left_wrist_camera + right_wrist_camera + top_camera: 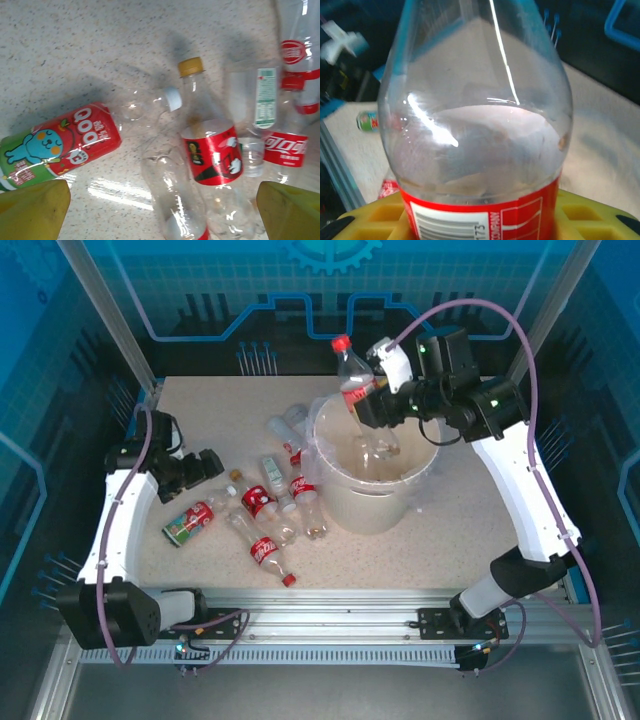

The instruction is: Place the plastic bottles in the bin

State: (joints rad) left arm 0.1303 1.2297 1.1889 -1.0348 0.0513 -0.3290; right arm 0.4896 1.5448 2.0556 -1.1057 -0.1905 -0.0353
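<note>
The right gripper (365,405) is clamped on a red-capped bottle (350,375), holding it upright over the bin (372,512) at about eleven o'clock on the rim. The right wrist camera gives what the overhead cannot: yellow pads (375,217) on either side of the bottle's red barcode label, below its clear shoulder. The left gripper (208,466) hangs with jaws spread wide and holds nothing. It is at nine o'clock from the loose bottles (275,510), which lie on the table (450,540) at the bin's nine o'clock. The left wrist camera makes labels readable: a white-capped Qoo bottle (60,145) at nine o'clock, and a yellow-capped bottle (210,150) with a red label at centre, overlapping a clear one.
</note>
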